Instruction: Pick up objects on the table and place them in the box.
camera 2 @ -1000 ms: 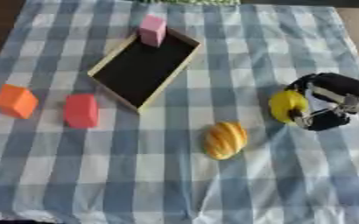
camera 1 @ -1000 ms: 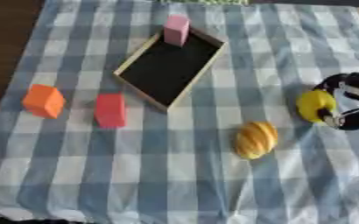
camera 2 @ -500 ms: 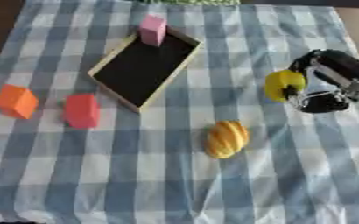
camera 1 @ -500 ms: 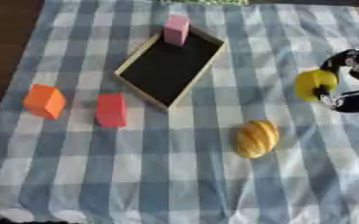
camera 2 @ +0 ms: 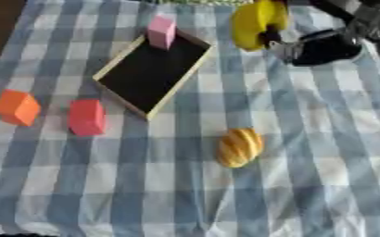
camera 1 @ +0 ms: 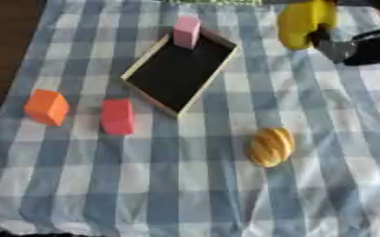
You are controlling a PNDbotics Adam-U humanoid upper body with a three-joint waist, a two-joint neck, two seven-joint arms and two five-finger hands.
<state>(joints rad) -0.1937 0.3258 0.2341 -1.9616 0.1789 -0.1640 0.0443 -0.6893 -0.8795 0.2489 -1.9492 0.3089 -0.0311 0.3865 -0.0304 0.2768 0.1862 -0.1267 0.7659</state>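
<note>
My right hand (camera 2: 319, 46) grips the yellow fruit (camera 2: 254, 21) beside the box (camera 2: 148, 74); releasing early, I judge, drops it onto the cloth (camera 2: 323, 139) instead.

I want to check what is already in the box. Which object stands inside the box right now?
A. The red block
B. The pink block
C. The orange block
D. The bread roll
B: the pink block stands at the far end of the box, while the orange block, the red block and the bread roll lie on the cloth outside it.
</note>
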